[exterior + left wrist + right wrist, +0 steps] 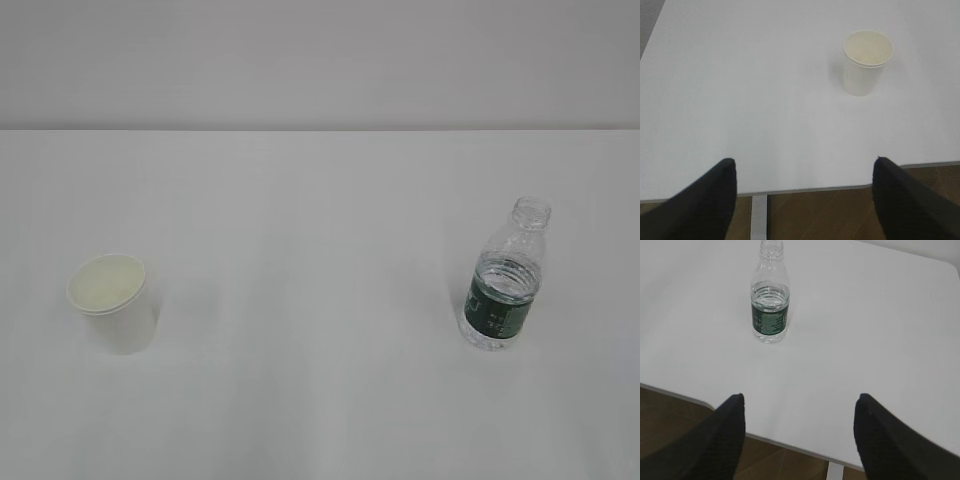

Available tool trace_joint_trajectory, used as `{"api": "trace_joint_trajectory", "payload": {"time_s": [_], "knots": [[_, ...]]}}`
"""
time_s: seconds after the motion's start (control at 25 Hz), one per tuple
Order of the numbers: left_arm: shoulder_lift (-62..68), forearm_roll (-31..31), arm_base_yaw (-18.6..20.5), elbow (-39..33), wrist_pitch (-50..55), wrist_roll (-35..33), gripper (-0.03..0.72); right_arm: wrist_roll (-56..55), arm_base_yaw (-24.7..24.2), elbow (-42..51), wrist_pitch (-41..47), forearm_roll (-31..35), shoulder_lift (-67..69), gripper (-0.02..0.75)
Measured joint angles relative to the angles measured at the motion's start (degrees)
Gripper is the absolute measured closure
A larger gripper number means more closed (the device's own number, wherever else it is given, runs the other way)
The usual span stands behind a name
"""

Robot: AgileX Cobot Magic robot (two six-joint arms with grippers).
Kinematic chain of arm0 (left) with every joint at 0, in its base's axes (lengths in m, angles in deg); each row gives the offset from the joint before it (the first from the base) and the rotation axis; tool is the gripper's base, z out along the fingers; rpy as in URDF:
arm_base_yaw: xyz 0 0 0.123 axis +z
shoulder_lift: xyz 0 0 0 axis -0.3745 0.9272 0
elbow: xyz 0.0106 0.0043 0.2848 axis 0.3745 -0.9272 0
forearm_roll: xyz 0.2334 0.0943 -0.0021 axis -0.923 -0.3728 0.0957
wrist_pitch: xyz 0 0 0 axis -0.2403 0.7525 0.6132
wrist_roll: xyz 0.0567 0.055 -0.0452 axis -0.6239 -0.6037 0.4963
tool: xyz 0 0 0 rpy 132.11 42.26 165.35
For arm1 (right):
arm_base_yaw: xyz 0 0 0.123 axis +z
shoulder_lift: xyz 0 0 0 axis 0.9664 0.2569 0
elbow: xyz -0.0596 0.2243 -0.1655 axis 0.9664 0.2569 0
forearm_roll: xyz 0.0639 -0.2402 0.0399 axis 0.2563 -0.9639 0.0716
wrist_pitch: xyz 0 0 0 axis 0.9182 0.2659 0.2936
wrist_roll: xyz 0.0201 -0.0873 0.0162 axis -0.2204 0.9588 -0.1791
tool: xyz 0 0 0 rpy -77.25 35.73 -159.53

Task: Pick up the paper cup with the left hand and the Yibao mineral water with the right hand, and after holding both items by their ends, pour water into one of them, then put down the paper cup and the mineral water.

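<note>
The white paper cup [113,303] stands upright on the left of the white table [320,220], empty, with a pale cream inside. It also shows in the left wrist view [866,62], far ahead and right of my left gripper [804,165], which is open and empty over the table's near edge. The Yibao mineral water bottle [505,282] stands upright on the right, capless, with a dark green label and water up to its shoulder. In the right wrist view the bottle [770,296] is ahead and left of my right gripper [801,399], open and empty. Neither gripper shows in the exterior view.
The table's near edge [830,189] runs just under both grippers, with brown wooden floor [830,215] below it. A grey table leg [759,217] shows under the edge. A grey wall [320,60] stands behind the table.
</note>
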State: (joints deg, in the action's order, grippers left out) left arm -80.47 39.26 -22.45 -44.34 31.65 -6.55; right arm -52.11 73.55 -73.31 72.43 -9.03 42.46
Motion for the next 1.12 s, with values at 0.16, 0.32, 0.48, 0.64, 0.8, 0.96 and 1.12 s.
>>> {"api": "trace_joint_trajectory", "payload": {"time_s": [0.16, 0.32, 0.48, 0.64, 0.8, 0.96, 1.12], "knots": [[0.0, 0.0, 0.0, 0.0, 0.0, 0.0, 0.087, 0.0, 0.0, 0.0, 0.0, 0.0, 0.0, 0.220], [0.0, 0.0, 0.0, 0.0, 0.0, 0.0, 0.092, 0.0, 0.0, 0.0, 0.0, 0.0, 0.0, 0.220], [0.0, 0.0, 0.0, 0.0, 0.0, 0.0, 0.095, 0.0, 0.0, 0.0, 0.0, 0.0, 0.0, 0.220], [0.0, 0.0, 0.0, 0.0, 0.0, 0.0, 0.095, 0.0, 0.0, 0.0, 0.0, 0.0, 0.0, 0.220], [0.0, 0.0, 0.0, 0.0, 0.0, 0.0, 0.095, 0.0, 0.0, 0.0, 0.0, 0.0, 0.0, 0.220], [0.0, 0.0, 0.0, 0.0, 0.0, 0.0, 0.095, 0.0, 0.0, 0.0, 0.0, 0.0, 0.0, 0.220], [0.0, 0.0, 0.0, 0.0, 0.0, 0.0, 0.095, 0.0, 0.0, 0.0, 0.0, 0.0, 0.0, 0.220]]}}
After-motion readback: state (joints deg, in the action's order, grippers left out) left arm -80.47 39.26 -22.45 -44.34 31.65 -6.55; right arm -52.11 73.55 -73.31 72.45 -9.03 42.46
